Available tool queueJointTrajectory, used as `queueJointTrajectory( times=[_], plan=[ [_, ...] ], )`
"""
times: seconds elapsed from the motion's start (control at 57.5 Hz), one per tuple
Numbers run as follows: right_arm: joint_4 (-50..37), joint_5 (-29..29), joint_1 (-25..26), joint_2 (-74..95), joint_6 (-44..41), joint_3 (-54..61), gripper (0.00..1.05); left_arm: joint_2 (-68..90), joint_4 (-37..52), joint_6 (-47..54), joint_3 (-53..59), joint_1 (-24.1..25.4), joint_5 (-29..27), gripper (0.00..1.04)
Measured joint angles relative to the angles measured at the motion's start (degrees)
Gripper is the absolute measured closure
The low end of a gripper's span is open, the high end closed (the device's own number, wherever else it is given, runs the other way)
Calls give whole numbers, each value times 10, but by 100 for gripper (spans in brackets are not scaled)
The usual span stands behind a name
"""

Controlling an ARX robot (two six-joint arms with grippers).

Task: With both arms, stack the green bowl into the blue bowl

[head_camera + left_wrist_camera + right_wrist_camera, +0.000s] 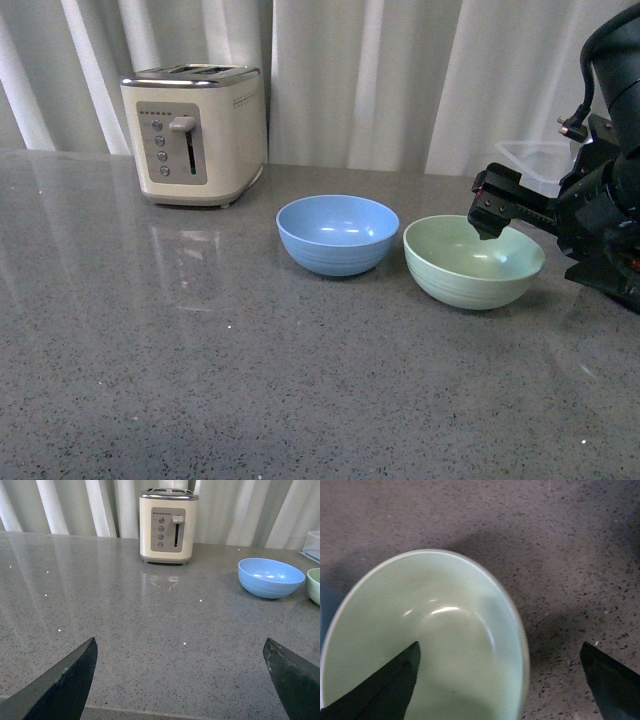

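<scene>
So, left pincer (179,645) first: it's wide open, both fingers spread apart with nothing between them but bare grey counter (150,625). Straight ahead of it, back by the curtain, stands the cream toaster (167,527). Ahead of it and over toward the right arm's side sits the blue bowl (271,577), upright and empty. Just past that I get a sliver of the green bowl (314,585), cut off in that view.

On the front cam the two bowls sit just beside each other with a small gap, not touching. The green one is upright on the counter, right under the right pincer (488,218). That pincer is open too. From its wrist cam, one finger (380,690) hangs over the bowl's inside and the other is outside over the counter, with the rim running between them. Can't tell if either finger actually touches the bowl. Behind that pincer, near the curtain, there's a clear plastic box (535,160).
</scene>
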State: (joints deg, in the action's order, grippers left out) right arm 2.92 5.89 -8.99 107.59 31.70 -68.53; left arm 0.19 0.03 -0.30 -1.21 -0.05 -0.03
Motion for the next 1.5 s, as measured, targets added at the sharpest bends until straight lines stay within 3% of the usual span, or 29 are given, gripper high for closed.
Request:
queueJointTrajectory(
  times=[0.626, 0.887, 1.043, 1.27, 1.496],
  plan=[
    [24, 27, 10, 27, -10, -24, 104, 0, 0, 0, 0, 0, 0, 7],
    [37, 18, 0, -31, -26, -40, 104, 0, 0, 0, 0, 0, 0, 7],
    [54, 21, -45, -49, -41, -103, 104, 0, 0, 0, 0, 0, 0, 7],
    [80, 36, -104, 26, -57, -202, 104, 0, 0, 0, 0, 0, 0, 7],
    [129, 69, -119, 125, -72, -308, 104, 0, 0, 0, 0, 0, 0, 7]
  ],
)
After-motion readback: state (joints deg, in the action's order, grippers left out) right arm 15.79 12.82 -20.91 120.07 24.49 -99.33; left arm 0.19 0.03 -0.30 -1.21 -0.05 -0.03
